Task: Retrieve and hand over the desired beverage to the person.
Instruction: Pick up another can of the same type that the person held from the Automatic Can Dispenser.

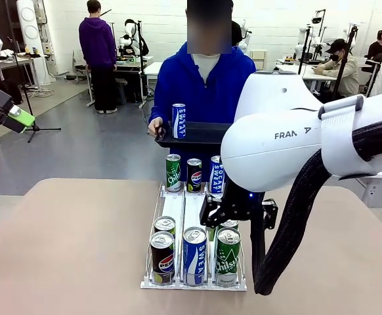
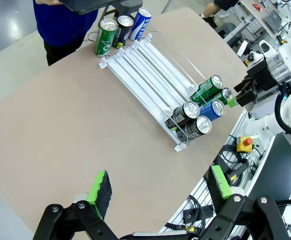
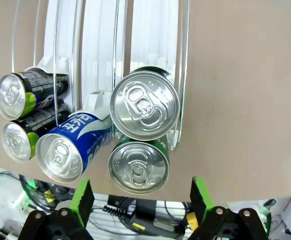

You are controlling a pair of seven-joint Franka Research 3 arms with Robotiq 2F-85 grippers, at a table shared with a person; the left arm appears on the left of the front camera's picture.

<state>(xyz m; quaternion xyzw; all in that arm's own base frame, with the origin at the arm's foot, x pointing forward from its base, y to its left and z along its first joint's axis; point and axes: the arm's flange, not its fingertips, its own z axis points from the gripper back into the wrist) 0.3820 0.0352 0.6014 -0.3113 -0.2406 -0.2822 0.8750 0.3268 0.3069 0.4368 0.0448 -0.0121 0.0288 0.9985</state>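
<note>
The person [image 1: 204, 82], in a blue hoodie, stands at the far side holding a black tray [image 1: 201, 133] with a blue-and-white can [image 1: 178, 121] upright on it. A clear three-lane rack [image 1: 183, 207] lies on the table, with three cans at its far end and several at its near end. My right gripper [image 1: 237, 216] hangs open over the near end of the right lane. In the right wrist view it [image 3: 141, 197] is just above two green cans [image 3: 144, 105], touching neither. My left gripper [image 2: 159, 185] is open and empty, high off to the left of the table.
At the near end a blue can [image 3: 68, 149] fills the middle lane and dark cans [image 3: 15, 95] the left lane. A green, a dark and a blue can [image 1: 192, 174] stand at the far end. Bare tan tabletop [image 1: 66, 243] lies left of the rack. Other people work at desks behind.
</note>
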